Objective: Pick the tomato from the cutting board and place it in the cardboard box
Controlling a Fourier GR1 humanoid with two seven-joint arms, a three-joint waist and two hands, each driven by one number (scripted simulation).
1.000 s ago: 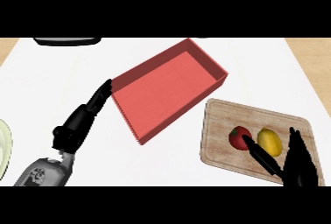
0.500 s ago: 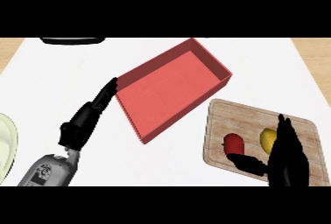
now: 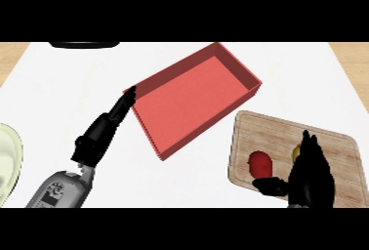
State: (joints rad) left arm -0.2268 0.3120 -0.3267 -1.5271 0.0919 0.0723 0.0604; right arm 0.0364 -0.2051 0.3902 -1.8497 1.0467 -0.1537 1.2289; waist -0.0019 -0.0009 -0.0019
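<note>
Black left hand, fingers straight and together, noted at the red open rectangular box's left corner. Small red tomato lies by the wooden cutting board's left edge, unheld beside the spread right hand. Judged light, soft, slippery; to be clasped across its middle.

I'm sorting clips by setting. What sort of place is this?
Most likely a kitchen counter: a wooden cutting board holds a tomato, and a pale plate sits at the left edge of the white countertop.
</note>
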